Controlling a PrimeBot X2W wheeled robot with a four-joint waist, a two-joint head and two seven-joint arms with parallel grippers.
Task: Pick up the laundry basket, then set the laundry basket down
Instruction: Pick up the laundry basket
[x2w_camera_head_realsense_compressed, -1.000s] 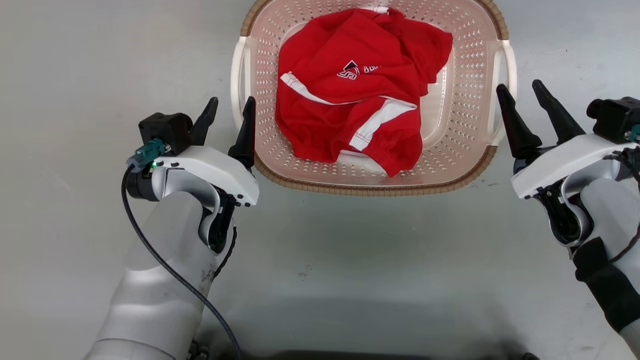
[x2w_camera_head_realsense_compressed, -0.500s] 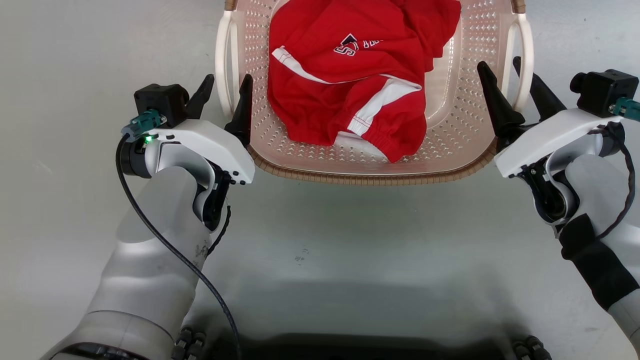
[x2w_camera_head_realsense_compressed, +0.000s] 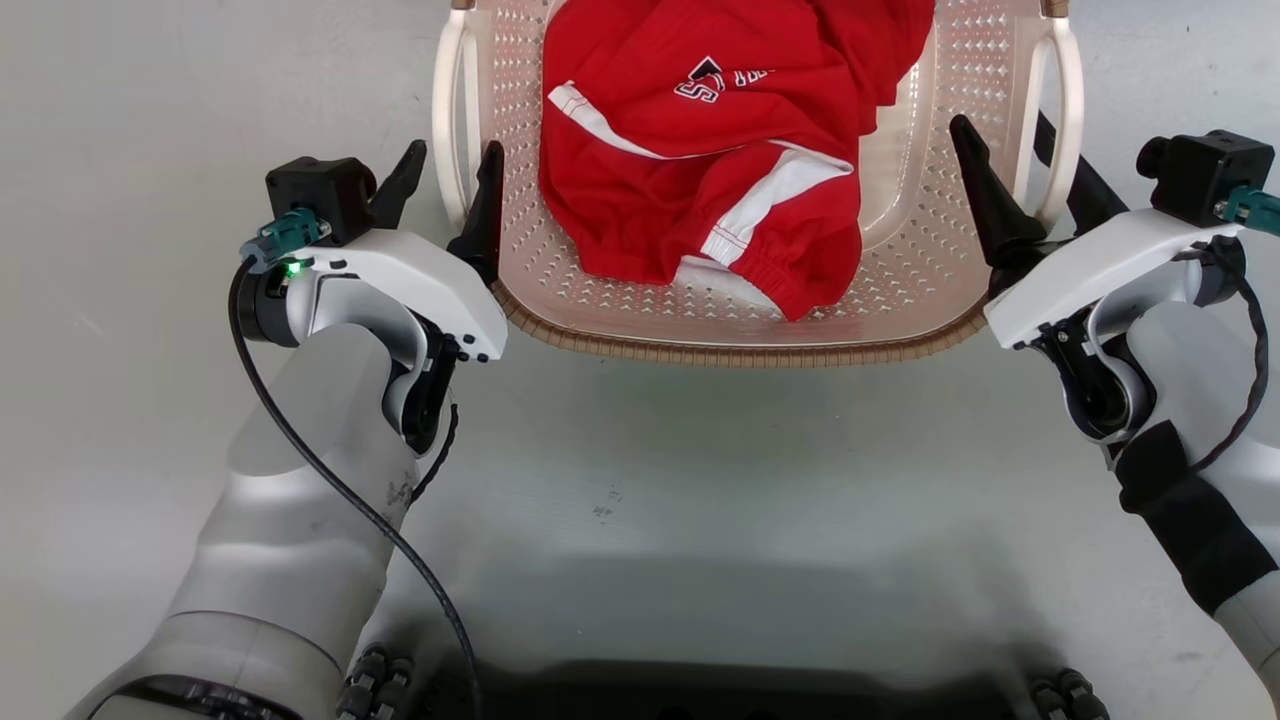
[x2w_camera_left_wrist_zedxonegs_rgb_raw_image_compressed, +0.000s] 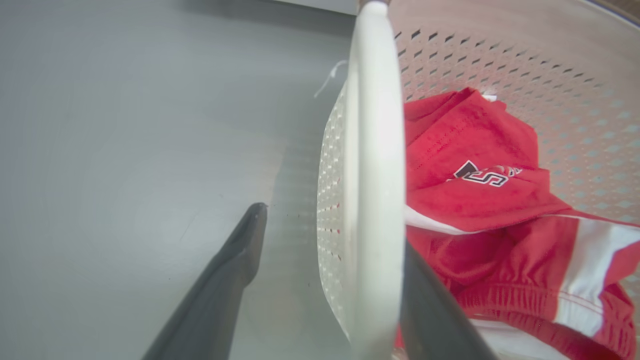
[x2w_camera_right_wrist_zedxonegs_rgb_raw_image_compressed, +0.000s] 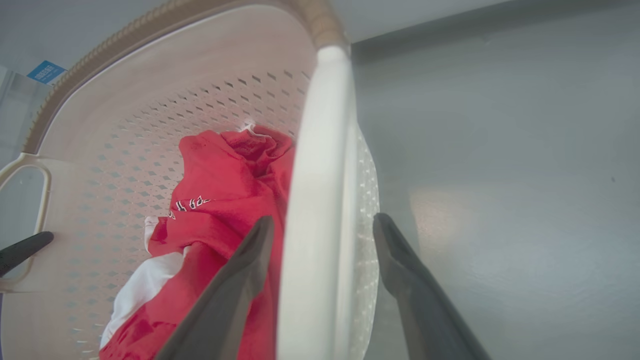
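Underfoot, grey floor (x2w_camera_head_realsense_compressed: 700, 480), smooth, a few faint scuffs. On it sits the laundry basket (x2w_camera_head_realsense_compressed: 740, 355), top centre of the head view, squarely between the two arms: pale pink perforated walls, brown woven-look rim, far end cut off by the frame edge. Inside, a red garment (x2w_camera_head_realsense_compressed: 700, 190) with white stripes and a small dark-and-white logo, crumpled, covering most of the bottom.

At the basket's left side, the left pincer (x2w_camera_head_realsense_compressed: 453, 155) is spread open and grips nothing. Its outer finger (x2w_camera_left_wrist_zedxonegs_rgb_raw_image_compressed: 235, 260) stands outside the wall, with floor showing between it and the white left handle (x2w_camera_left_wrist_zedxonegs_rgb_raw_image_compressed: 375, 175). Its inner finger (x2w_camera_left_wrist_zedxonegs_rgb_raw_image_compressed: 430, 310) is inside the basket, close against that handle in the left wrist view.

At the right side, the right pincer (x2w_camera_head_realsense_compressed: 1000, 125) is likewise spread and holds nothing. One finger (x2w_camera_right_wrist_zedxonegs_rgb_raw_image_compressed: 240, 280) is inside over the garment and the other (x2w_camera_right_wrist_zedxonegs_rgb_raw_image_compressed: 405, 280) is outside. The white right handle (x2w_camera_right_wrist_zedxonegs_rgb_raw_image_compressed: 315, 200) stands between them, with a gap on each side.
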